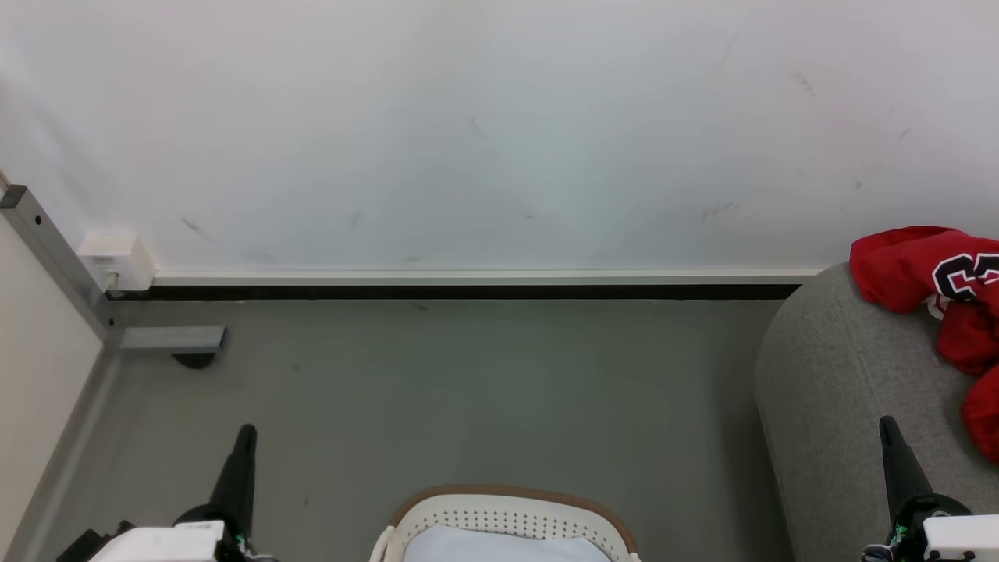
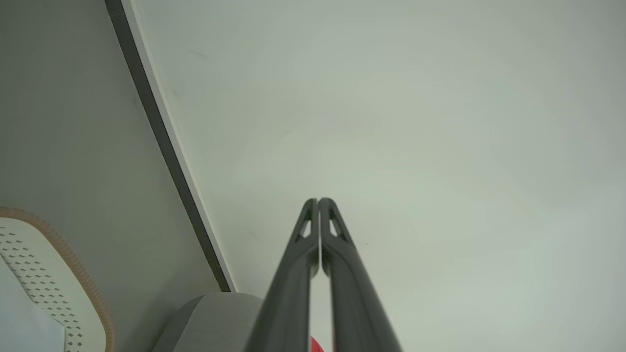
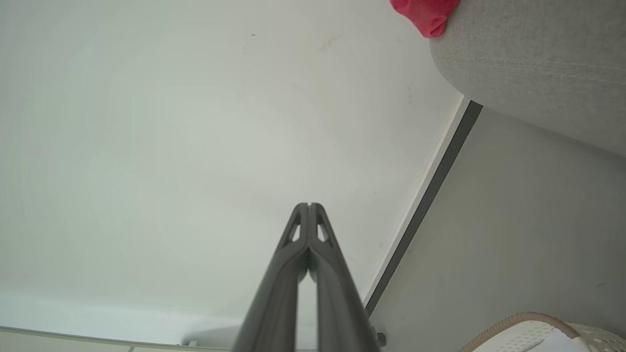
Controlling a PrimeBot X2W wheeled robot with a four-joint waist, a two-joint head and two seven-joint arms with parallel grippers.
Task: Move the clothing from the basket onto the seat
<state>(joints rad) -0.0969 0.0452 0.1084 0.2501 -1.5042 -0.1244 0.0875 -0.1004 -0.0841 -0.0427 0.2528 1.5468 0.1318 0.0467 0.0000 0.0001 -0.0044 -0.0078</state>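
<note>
As I look down through the head camera, the basket (image 1: 511, 493) stands on the grey floor (image 1: 468, 390) right in front of me. Its brown rim and perforated white wall are turned toward the wall (image 1: 499, 117). A pale bluish-white cloth (image 1: 499, 546) lies inside the basket and fills what I can see of it.

To the basket's right, with a strip of floor between them, is the seat (image 1: 827, 390), grey woven fabric with a rounded corner. A red garment (image 1: 929, 265) with a dark, white-edged figure on it lies crumpled on top of the seat, beyond the basket and well apart from it.

My left gripper (image 1: 247, 433) hangs to the basket's left, over bare floor. In its wrist camera the left gripper (image 2: 318, 201) has its fingers pressed together with nothing between them. The basket (image 2: 73, 264) shows at the lower left of that view with the pale cloth (image 2: 24, 318) in it.

My right gripper (image 1: 887, 425) is to the basket's right, in front of the seat's grey fabric. In its own camera the right gripper (image 3: 309, 206) also has its fingers pressed together on nothing. That view shows the basket (image 3: 513, 320) low at the right, the seat (image 3: 538, 58) at the upper right, and a fold of the red garment (image 3: 425, 14) hanging over the seat's edge.

Beyond the basket, a dark skirting strip (image 1: 468, 290) runs along the foot of the wall.
</note>
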